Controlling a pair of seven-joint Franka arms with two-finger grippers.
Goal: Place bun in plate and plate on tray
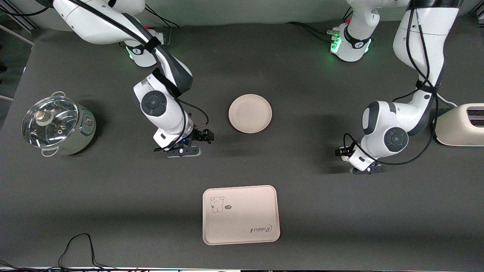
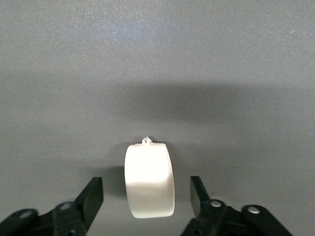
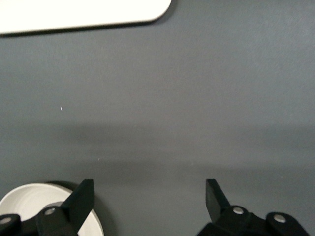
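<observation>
The bun (image 2: 149,179) is a small white oblong lump lying on the dark table toward the left arm's end. My left gripper (image 2: 147,184) is low around it and open, one finger on each side with a gap to the bun. In the front view the bun (image 1: 344,158) peeks out beside the left gripper (image 1: 342,154). The round cream plate (image 1: 250,113) lies empty mid-table. The cream tray (image 1: 241,214) with the bear drawing lies nearer the front camera. My right gripper (image 1: 206,136) is open and empty beside the plate, over bare table (image 3: 147,189). The right wrist view shows the plate rim (image 3: 24,204) and a tray corner (image 3: 74,12).
A cream pot with a glass lid (image 1: 56,124) stands at the right arm's end of the table. A cream toaster (image 1: 461,124) stands at the left arm's end. A black cable (image 1: 79,245) loops at the table's front edge.
</observation>
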